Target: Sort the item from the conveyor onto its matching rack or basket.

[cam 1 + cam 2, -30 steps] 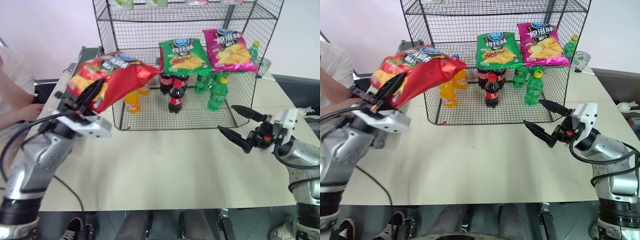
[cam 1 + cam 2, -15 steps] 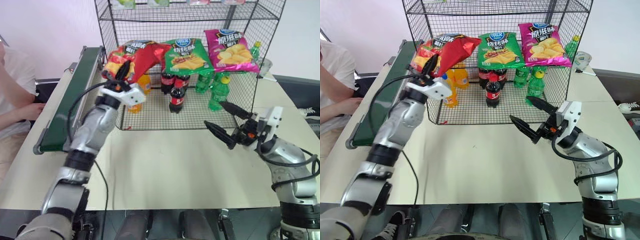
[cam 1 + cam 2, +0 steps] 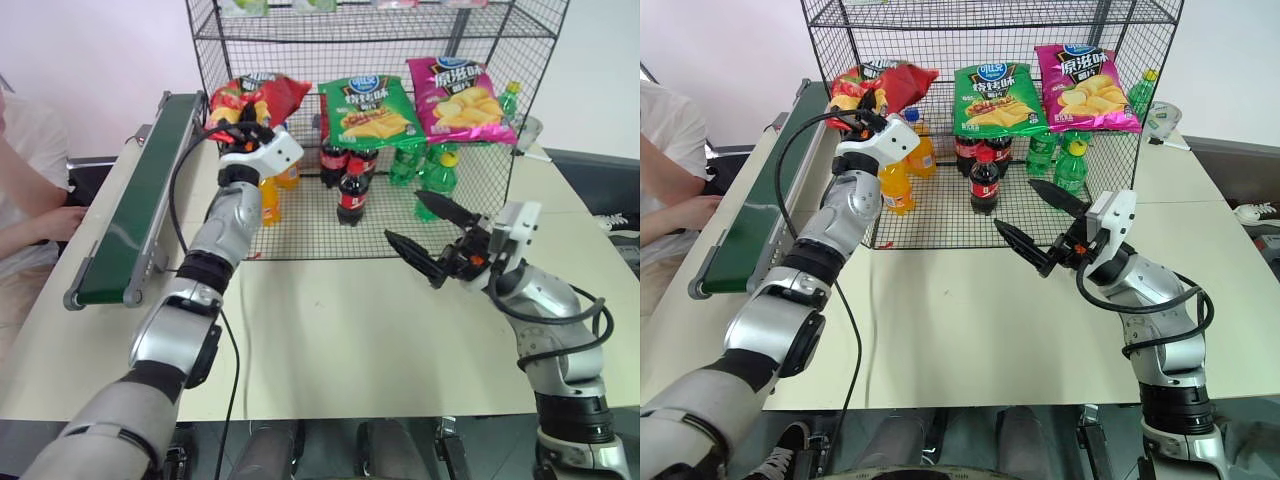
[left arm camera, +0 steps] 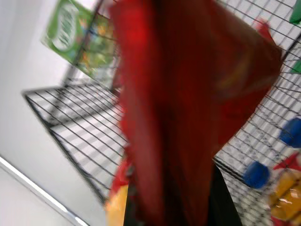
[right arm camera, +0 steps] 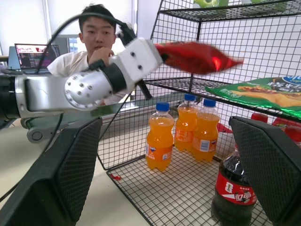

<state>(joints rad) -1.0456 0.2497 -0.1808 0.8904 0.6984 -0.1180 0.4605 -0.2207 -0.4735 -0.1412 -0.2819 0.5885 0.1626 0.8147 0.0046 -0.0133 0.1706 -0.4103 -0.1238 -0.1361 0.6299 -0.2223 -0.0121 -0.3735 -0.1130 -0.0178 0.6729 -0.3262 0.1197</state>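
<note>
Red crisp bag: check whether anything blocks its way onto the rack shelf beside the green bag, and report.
Nothing visible blocks it. The left gripper holds the red crisp bag at the open front of the black wire rack, over the shelf's bare left end. The green bag lies beside that spot, and the orange bottles stand on the tier below.

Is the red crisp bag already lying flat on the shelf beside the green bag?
No, the red crisp bag is held in the left gripper, raised above the shelf tier, left of the green bag.
</note>
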